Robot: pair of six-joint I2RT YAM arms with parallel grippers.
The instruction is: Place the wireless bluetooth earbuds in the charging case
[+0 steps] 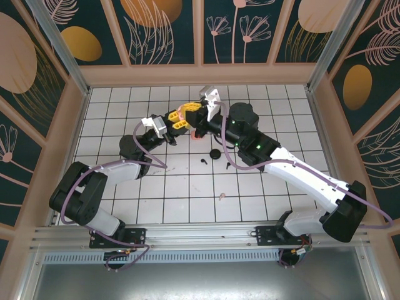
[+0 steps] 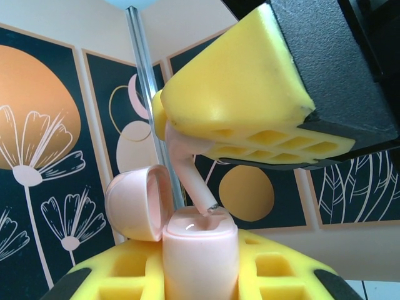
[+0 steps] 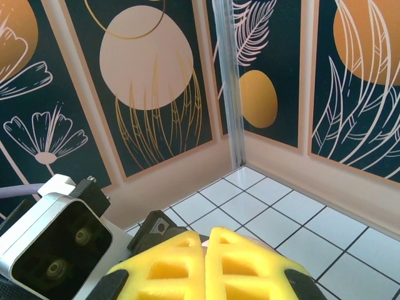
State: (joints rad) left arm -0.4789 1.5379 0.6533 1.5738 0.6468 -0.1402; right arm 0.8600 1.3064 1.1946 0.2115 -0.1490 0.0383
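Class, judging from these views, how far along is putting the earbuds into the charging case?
Done: the pink case sits open in the left gripper. In hand: the right gripper holds a pink earbud, stem tip in the case mouth, not seated. Left: a loose pink earbud and a black earbud lie on the tiles.

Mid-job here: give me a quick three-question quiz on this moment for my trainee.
1. True or false: the pink case has its lid open.
2. The left gripper holds: A the pink case, B a black earbud, C nothing.
3. Fill in: the right gripper pinches a pale pink ____, stem down at the case.
Key: 1 true; 2 A; 3 earbud.
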